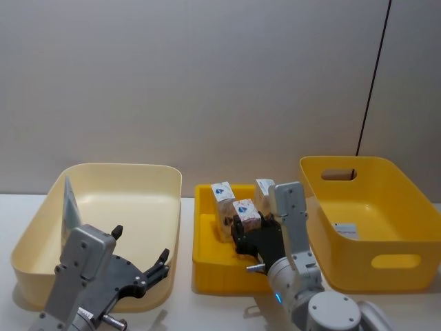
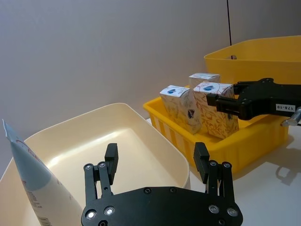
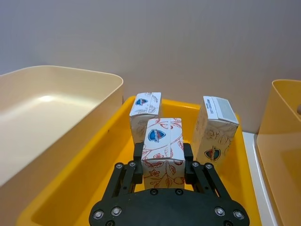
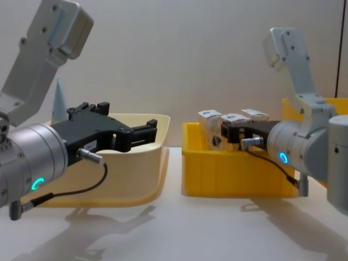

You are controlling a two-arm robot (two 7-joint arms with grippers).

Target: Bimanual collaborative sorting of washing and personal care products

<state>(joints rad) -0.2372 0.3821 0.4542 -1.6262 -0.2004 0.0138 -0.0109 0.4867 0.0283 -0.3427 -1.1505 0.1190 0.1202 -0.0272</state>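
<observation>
Nearest carton (image 3: 162,150) sits clamped between the right gripper (image 3: 162,162) fingers

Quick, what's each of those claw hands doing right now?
Left gripper: open, empty, over the cream plastic tub.
Right gripper: shut on a small white carton printed red and blue, in the yellow tray.

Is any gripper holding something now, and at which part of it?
The right gripper is shut on the nearest small white carton, clamping its two side faces near the top. The left gripper is open and holds nothing.
</observation>
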